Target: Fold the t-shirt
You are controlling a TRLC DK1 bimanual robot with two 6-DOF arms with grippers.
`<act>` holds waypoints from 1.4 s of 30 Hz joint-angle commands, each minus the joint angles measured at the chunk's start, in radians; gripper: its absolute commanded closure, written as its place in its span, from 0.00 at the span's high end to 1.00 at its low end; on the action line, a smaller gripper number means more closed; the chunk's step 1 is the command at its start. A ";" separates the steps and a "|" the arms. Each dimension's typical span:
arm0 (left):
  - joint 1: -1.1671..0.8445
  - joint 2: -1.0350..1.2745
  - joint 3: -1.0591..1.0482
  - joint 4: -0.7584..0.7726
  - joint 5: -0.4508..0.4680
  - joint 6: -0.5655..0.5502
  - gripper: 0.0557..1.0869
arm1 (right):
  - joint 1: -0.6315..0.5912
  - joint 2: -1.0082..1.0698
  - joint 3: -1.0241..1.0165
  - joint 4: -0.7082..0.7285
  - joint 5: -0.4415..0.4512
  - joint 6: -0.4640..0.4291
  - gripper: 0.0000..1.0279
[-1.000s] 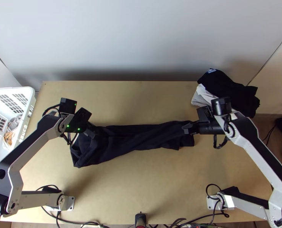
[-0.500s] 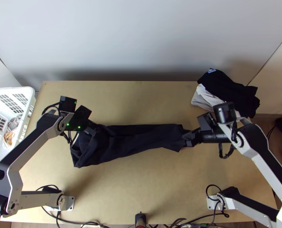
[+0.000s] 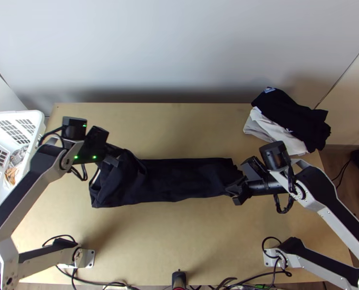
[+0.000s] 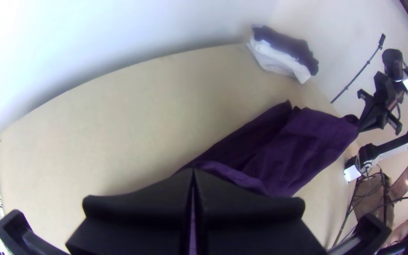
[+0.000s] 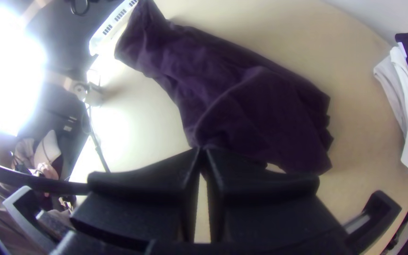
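Right claw (image 3: 231, 189) closed, its tips pinching the near right corner of the T-shirt (image 3: 179, 179). That dark shirt lies across the middle of the bench (image 3: 179, 232) in a long strip, rumpled at its left end. Left claw (image 3: 115, 159) is closed too, gripping the cloth near that end. Beside the bench's left edge stands a white basket (image 3: 16, 115), with crumpled pale and brownish stuff (image 3: 16, 164) inside (can't tell what). At the far right sit dark cloth (image 3: 295, 116) and white cloth (image 3: 271, 130), piled together.
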 commanded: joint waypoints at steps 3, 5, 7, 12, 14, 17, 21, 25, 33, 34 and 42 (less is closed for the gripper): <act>0.056 -0.103 0.011 -0.048 0.012 -0.024 0.03 | -0.015 0.007 -0.019 0.007 0.001 -0.019 0.03; 0.075 -0.121 0.000 -0.054 0.014 -0.024 0.03 | -0.018 0.008 -0.022 0.008 0.002 -0.023 0.03; 0.095 -0.140 -0.003 -0.064 0.017 -0.024 0.03 | -0.031 0.014 -0.028 0.008 0.002 -0.034 0.03; 0.161 -0.189 -0.017 -0.090 0.029 -0.024 0.03 | -0.089 0.025 -0.029 0.017 0.002 -0.055 0.03; 0.182 -0.214 -0.040 -0.094 0.031 -0.020 0.03 | -0.107 0.025 -0.032 0.023 0.002 -0.055 0.03; 0.194 -0.252 -0.069 -0.110 0.032 -0.006 0.03 | -0.115 0.021 -0.032 0.030 0.004 -0.057 0.03; 0.182 -0.316 -0.093 -0.136 0.032 0.013 0.03 | -0.112 0.005 -0.036 0.031 0.010 -0.071 0.03; 0.180 -0.361 -0.118 -0.163 0.031 0.028 0.03 | -0.115 0.001 -0.040 0.031 0.033 -0.091 0.03; 0.197 -0.464 -0.181 -0.218 0.029 0.072 0.03 | -0.117 -0.002 -0.046 0.034 0.060 -0.100 0.03; 0.205 -0.474 -0.185 -0.227 0.029 0.080 0.03 | -0.117 -0.002 -0.049 0.036 0.060 -0.100 0.03; 0.277 -0.549 -0.212 -0.301 0.031 0.146 0.03 | -0.117 -0.002 -0.065 0.045 0.070 -0.102 0.03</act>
